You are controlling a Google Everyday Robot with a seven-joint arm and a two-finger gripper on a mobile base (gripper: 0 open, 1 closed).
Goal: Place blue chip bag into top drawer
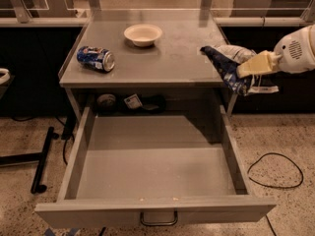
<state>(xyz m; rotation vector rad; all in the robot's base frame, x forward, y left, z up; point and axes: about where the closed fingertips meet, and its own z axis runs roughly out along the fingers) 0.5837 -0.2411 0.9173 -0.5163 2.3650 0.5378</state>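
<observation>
The blue chip bag (227,65) is a crumpled dark-blue and white foil bag, held in the air at the right edge of the grey table top (167,58). My gripper (252,68) comes in from the right and is shut on the bag, with its cream fingers (256,64) clamped over the bag's right part. The top drawer (155,168) is pulled fully open below the table top, its flat bottom bare, with a small metal pull handle (158,219) on its front. The bag hangs above the drawer's back right corner.
A blue soda can (95,58) lies on its side on the table's left. A white bowl (142,34) stands at the back middle. Small items (130,102) lie on the shelf behind the drawer. A black cable (275,171) loops on the floor at right; a black stand leg (42,161) is left.
</observation>
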